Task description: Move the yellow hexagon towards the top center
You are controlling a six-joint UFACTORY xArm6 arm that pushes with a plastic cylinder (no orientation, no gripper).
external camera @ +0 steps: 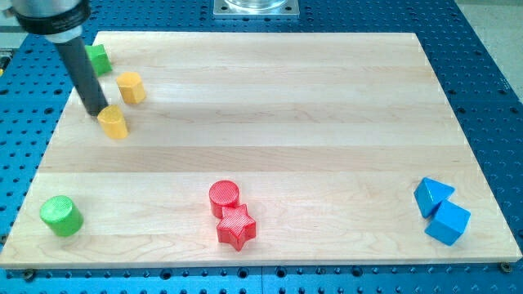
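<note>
Two yellow blocks lie near the board's top left. The upper one [131,86] looks like the yellow hexagon. The lower yellow block [113,122] has a less clear shape, perhaps a heart. My tip [98,113] stands at the upper left edge of the lower yellow block, touching it or nearly so, and below-left of the hexagon. The dark rod rises from there to the view's top left and partly hides a green star [99,58].
A green cylinder [61,216] sits at the bottom left. A red cylinder [224,196] and a red star [236,227] touch at the bottom centre. A blue triangle [431,194] and a blue cube [448,223] sit at the bottom right. The wooden board [278,98] lies on a blue perforated table.
</note>
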